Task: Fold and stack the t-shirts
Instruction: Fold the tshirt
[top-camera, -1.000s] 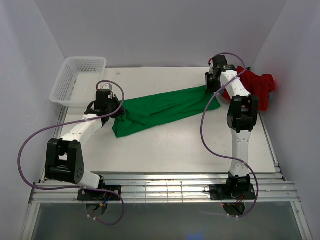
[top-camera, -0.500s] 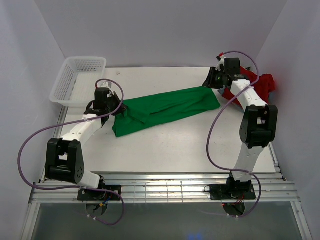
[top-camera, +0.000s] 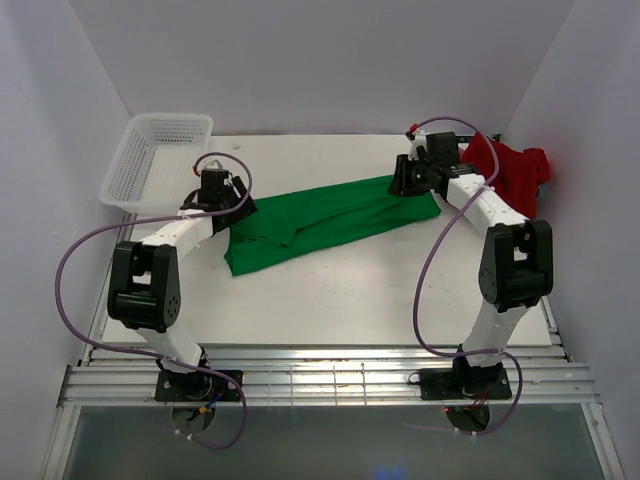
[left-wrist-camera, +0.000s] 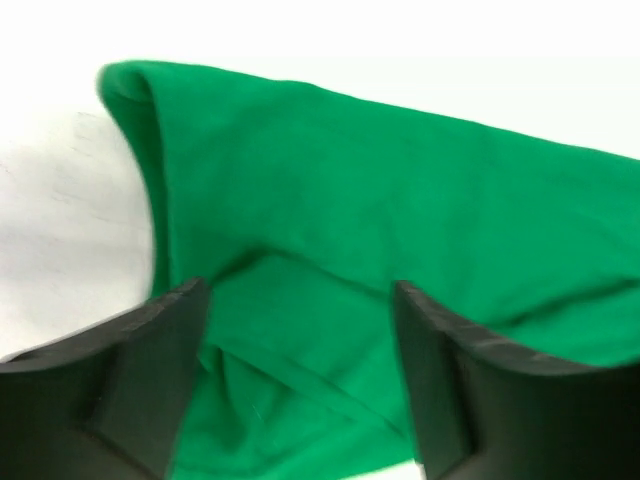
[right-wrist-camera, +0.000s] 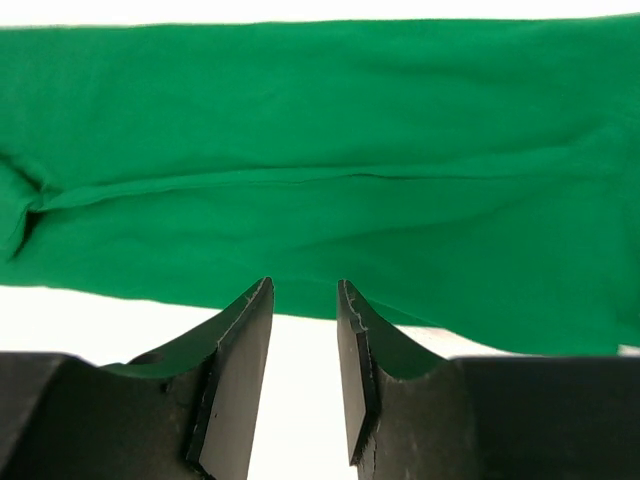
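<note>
A bright green t-shirt (top-camera: 330, 215) lies stretched in a long, loosely folded band across the middle of the table, and it also fills the left wrist view (left-wrist-camera: 380, 170) and the right wrist view (right-wrist-camera: 320, 130). My left gripper (top-camera: 238, 205) (left-wrist-camera: 298, 290) hangs wide open over its left end, with the cloth lying loose below the fingers. My right gripper (top-camera: 402, 182) (right-wrist-camera: 305, 287) is at the shirt's right end, its jaws a little apart with only bare table between them. A crumpled red t-shirt (top-camera: 515, 168) lies at the back right, behind the right arm.
A white mesh basket (top-camera: 118, 170) stands at the back left corner, close to the left arm. White walls close in the table (top-camera: 350, 290) on three sides. Purple cables loop from both arms.
My left gripper has opened and let go of the green shirt's left end, and it has come down a little. The right gripper has swung left and up to the shirt's right end.
</note>
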